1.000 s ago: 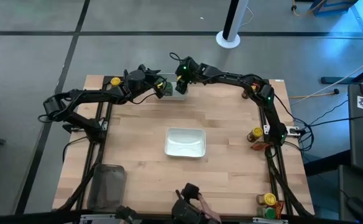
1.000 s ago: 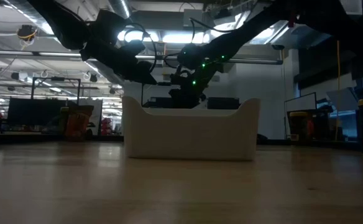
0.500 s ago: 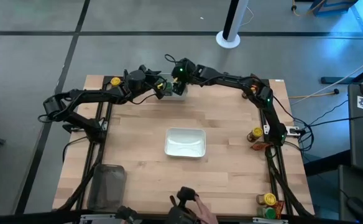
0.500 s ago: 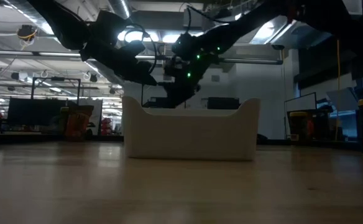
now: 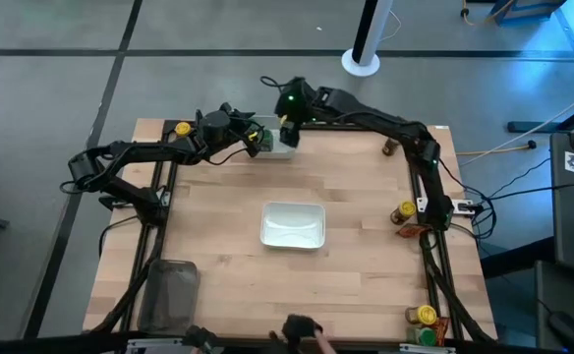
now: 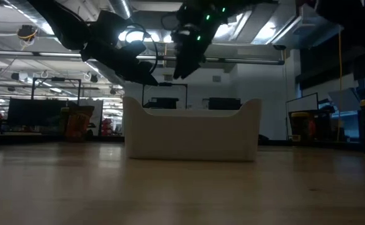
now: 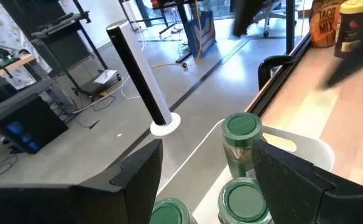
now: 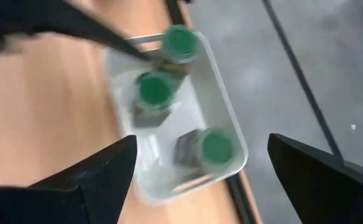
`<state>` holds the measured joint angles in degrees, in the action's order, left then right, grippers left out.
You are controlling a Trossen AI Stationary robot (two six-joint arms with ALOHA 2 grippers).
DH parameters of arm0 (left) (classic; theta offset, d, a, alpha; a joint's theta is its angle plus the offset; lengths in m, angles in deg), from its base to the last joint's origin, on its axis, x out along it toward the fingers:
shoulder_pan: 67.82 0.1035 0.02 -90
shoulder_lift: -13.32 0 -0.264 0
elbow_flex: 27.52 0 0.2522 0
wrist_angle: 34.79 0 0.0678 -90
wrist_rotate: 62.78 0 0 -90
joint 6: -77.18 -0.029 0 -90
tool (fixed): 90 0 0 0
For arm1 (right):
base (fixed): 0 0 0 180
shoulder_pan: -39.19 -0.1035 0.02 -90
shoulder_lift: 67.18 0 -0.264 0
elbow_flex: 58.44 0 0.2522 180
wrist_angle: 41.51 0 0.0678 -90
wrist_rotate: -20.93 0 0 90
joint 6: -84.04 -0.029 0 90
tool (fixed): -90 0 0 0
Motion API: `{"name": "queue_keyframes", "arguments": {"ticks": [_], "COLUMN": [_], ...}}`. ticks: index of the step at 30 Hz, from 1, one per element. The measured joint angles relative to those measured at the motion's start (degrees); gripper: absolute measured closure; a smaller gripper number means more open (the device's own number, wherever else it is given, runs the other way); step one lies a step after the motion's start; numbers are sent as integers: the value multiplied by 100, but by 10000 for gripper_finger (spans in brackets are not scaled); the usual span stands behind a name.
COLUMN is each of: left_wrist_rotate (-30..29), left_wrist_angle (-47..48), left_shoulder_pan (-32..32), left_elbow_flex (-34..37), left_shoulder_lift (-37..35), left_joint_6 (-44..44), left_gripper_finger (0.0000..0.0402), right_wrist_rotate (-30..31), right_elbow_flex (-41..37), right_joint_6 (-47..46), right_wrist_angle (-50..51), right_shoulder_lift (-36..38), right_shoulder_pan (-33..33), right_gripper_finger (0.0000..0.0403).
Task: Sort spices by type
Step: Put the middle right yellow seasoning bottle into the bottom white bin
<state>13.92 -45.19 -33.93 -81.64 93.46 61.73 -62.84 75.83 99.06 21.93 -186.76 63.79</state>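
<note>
Directly below the right gripper (image 5: 287, 123), whose fingers stand apart and empty, three green-capped jars (image 8: 155, 89) sit in a white bowl (image 8: 228, 127) at the table's far edge. Two stand upright, caps skyward; whether the third leans cannot be told. The left gripper (image 5: 262, 141) hovers above the jars with its fingers spread, not clamped.

Bare light-wood counter (image 5: 218, 226) around the white rectangular bowl (image 5: 293, 225) at its middle, far-edge white bowl (image 8: 225, 134) crowded with three green-capped jars (image 8: 155, 91), both claws close above it, clear grey tray (image 5: 170, 293) at near-left corner.
</note>
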Motion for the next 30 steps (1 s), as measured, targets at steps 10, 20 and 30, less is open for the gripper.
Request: {"name": "queue_keyframes", "arguments": {"ticks": [10,20,30], "left_wrist_rotate": [2,2,2], "left_wrist_angle": [-13,-74,-95], "left_shoulder_pan": [-58,-92,-95], "left_elbow_flex": [0,0,0], "left_shoulder_lift": [0,0,0], "left_joint_6": [-9,10,73], "left_gripper_finger": [167,167,167], "right_wrist_rotate": [-171,224,711], "right_elbow_flex": [-4,-4,-28], "right_joint_6": [-679,-1777,-2764], "right_wrist_angle": [1871,3143,3788], "right_shoulder_lift": [1069,1762,1922], "right_shoulder_pan": [-657,-1615,-2978], "right_gripper_finger": [44,45,45]}}
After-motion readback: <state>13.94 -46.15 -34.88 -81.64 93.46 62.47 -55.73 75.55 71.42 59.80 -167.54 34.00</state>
